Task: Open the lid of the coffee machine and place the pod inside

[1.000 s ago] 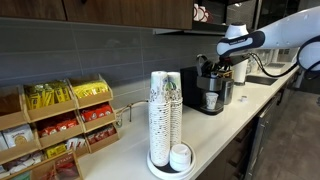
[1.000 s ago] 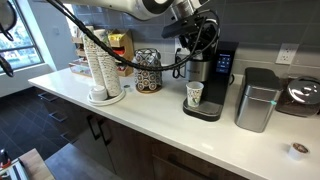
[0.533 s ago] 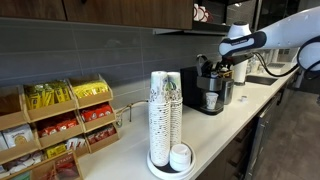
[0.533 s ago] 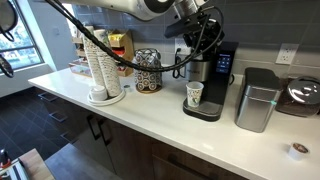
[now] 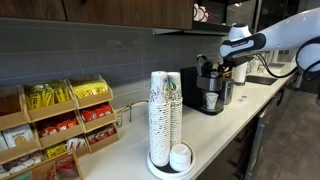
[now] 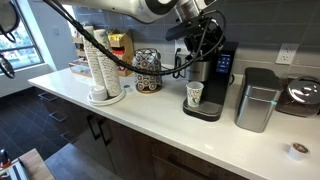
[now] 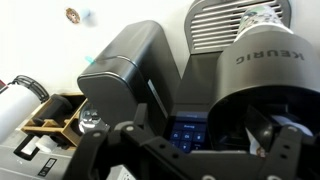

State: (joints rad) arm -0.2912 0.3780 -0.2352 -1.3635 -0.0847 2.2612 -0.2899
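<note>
The white counter [image 6: 150, 125] is being occupied by the coffee machine [image 6: 214, 88], which is being shown against the back wall in both exterior views. A grey bin [image 6: 258, 100] is being kept just beside the coffee machine, and stacked paper cups [image 5: 165, 115] are being kept well apart from it. The lid [image 7: 268, 70], above the brew head's front marked KEURIG, is being seen raised open on top of the coffee machine. The gripper [image 6: 202, 42] is being held just above the lid; in the wrist view its fingers [image 7: 98, 150] are being kept spread apart, gripping nothing. A paper cup [image 6: 195, 95] is being held under the coffee machine's spout.
</note>
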